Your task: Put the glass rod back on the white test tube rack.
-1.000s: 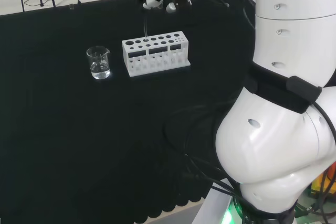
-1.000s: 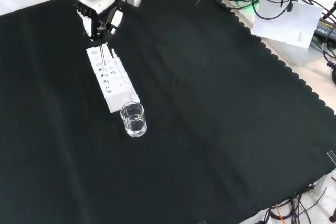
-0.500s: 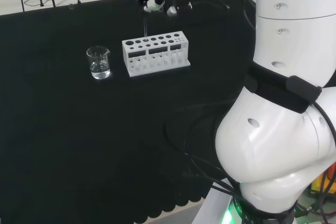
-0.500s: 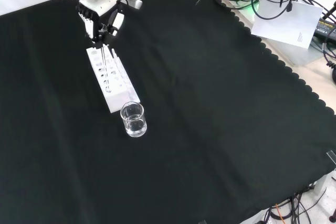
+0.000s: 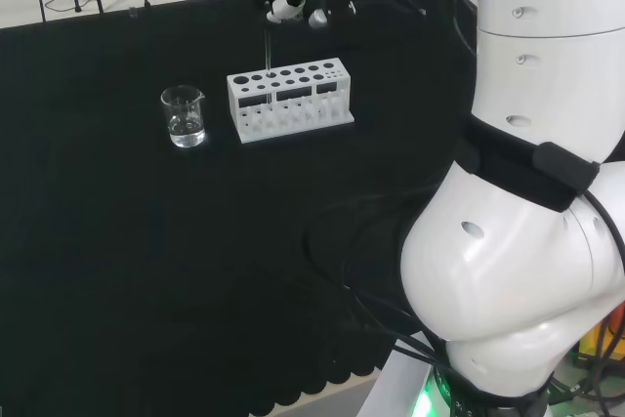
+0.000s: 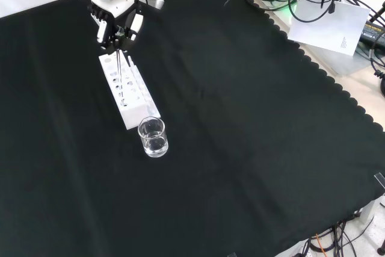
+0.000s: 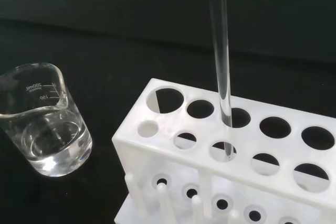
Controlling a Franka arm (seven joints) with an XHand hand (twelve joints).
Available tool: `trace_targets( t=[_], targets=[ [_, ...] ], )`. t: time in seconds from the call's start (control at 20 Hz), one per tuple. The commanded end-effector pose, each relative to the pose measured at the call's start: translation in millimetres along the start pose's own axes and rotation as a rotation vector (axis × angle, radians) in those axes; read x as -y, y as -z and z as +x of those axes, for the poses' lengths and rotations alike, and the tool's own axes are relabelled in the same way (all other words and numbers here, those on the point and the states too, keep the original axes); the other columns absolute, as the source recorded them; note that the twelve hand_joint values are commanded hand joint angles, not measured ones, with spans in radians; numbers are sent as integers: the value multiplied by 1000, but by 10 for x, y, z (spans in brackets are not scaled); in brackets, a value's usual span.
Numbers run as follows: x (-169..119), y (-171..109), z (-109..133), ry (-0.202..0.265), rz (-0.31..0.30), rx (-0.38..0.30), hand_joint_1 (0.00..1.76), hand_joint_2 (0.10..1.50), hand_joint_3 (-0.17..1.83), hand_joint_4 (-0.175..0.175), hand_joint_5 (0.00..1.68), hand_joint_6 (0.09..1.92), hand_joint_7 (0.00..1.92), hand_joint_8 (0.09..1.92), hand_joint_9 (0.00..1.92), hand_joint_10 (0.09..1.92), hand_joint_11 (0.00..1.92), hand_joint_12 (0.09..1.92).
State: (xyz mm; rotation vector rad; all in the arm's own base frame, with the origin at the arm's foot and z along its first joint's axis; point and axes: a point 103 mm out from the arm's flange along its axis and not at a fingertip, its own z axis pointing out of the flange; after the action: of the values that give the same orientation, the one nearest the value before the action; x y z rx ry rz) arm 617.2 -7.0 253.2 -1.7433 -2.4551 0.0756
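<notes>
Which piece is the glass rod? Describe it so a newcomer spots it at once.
Find the white test tube rack on the black cloth beside the beaker. The glass rod is the thin clear stick hanging upright from the hand, its tip down through a rack hole.

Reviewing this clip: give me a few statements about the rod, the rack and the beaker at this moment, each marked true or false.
1. The hand holds the glass rod upright above the rack. True.
2. The beaker is empty. False: clear liquid sits in its bottom.
3. The rod's lower tip is down through a hole in the rack's top plate. True, as the wrist view shows.
4. The beaker stands on top of the rack. False: it stands on the black cloth beside one end of the rack.
5. The rod lies flat on the cloth. False: it hangs from the hand.
</notes>
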Motion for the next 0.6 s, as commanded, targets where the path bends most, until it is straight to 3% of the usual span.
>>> trace_targets(
  t=[0.05, 0.25, 0.6],
  targets=[
    [-5, 43, 10, -19, 29, 26, 1397, 882, -175, -151, 324, 819, 1753, 181, 1842, 441, 1765, 593],
    [-11, 81, 4, -25, 27, 32, 1381, 832, -175, -131, 265, 731, 1696, 619, 1868, 450, 1785, 676],
    [-20, 97, 14, -30, 26, 33, 1384, 825, -175, -126, 273, 703, 1655, 748, 1866, 494, 1796, 718]
  ],
)
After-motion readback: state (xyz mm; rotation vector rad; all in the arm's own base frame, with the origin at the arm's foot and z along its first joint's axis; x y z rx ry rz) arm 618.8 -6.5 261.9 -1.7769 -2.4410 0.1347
